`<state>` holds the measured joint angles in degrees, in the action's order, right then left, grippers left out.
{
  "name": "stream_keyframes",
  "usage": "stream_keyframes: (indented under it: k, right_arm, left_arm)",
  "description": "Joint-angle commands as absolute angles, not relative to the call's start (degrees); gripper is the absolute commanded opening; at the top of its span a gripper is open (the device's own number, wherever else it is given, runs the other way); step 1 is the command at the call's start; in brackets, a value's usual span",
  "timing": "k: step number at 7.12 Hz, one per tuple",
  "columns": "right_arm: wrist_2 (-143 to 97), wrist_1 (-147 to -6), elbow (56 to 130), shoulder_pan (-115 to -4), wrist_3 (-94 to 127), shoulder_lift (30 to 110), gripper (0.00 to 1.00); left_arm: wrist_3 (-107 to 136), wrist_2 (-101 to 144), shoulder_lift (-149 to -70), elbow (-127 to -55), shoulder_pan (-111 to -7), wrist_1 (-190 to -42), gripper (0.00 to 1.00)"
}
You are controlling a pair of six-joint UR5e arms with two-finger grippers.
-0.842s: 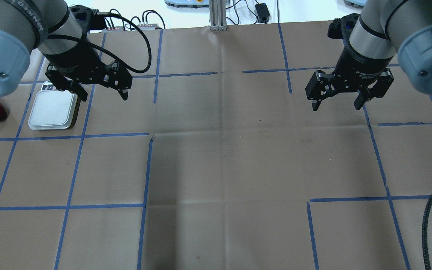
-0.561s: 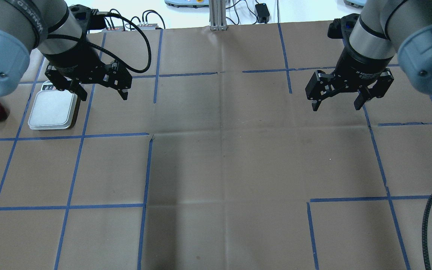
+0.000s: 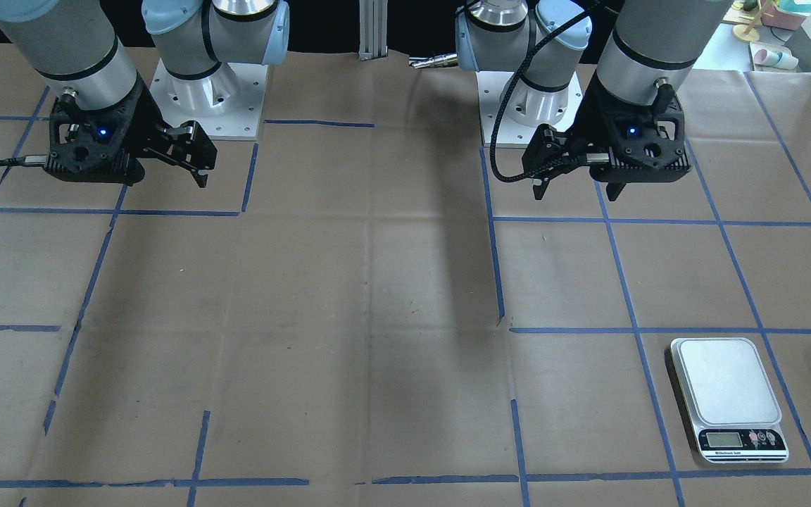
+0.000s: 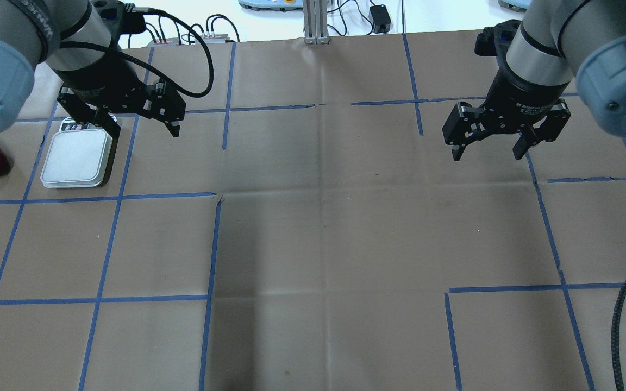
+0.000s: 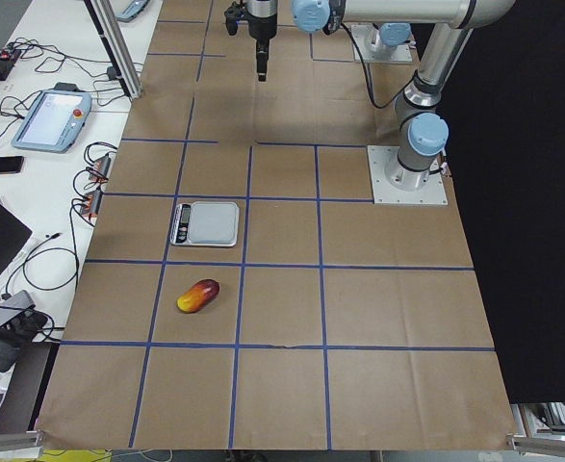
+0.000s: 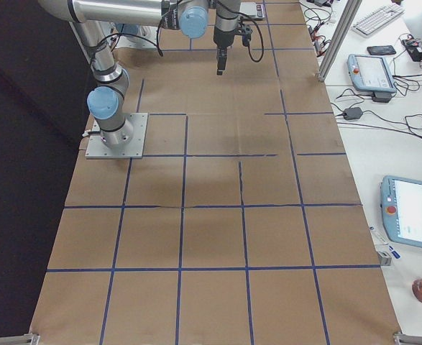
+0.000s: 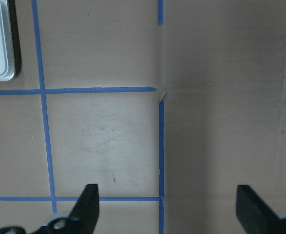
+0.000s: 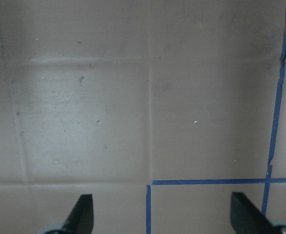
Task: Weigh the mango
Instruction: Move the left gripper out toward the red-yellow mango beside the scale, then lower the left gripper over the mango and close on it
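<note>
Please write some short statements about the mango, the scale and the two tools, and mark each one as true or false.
1. The mango lies on the scale. False: it lies on the table beside the scale, not touching it.
2. The left tool and the right tool are both open and empty. True.
3. The scale stands on the robot's left side. True.
4. The right tool hangs over the mango. False: it hangs over the table's opposite side.

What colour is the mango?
The mango is dark red fading to yellow; the exterior left view shows it best.
</note>
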<state>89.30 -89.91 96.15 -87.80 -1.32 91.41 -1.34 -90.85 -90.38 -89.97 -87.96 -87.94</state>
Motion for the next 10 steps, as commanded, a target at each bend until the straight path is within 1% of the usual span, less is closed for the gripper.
stream_keyframes:
  k: [1,3,4,5,8,9,10]
  right_arm:
    - [89.3,-89.9,96.2,-87.8,-1.3,91.4,1.0]
    - [89.3,-89.9,96.2,-87.8,-1.3,91.4,1.0]
    - [89.3,-89.9,96.2,-87.8,-1.3,91.4,1.0]
    - [89.3,-89.9,96.2,-87.8,-1.3,91.4,1.0]
    - [89.3,-89.9,96.2,-87.8,-1.3,91.5,1.0]
    - [89.3,-89.8,96.2,-87.8,-1.3,91.4,1.0]
    - [89.3,-89.9,96.2,-87.8,-1.3,91.4,1.0]
  left_arm:
    - [-6.1,-90.4,-90.3,-89.5,-79.1,-87.8,1.0]
    - [-19.9,-89.8,-91.2,-88.1,-65.8,-86.9,1.0]
    - [-25.3,-89.8,-94.3,-86.1,-60.6,-86.1,1.0]
    - [-29.1,-89.8,-98.1,-83.1,-56.9,-85.3,1.0]
    - [-40.2,-90.1,-114.4,-68.2,-48.6,-84.2,1.0]
    - [-42.1,-90.3,-119.0,-64.5,-46.8,-83.2,1.0]
    - [-42.4,-90.4,-123.2,-62.7,-46.2,-80.5,1.0]
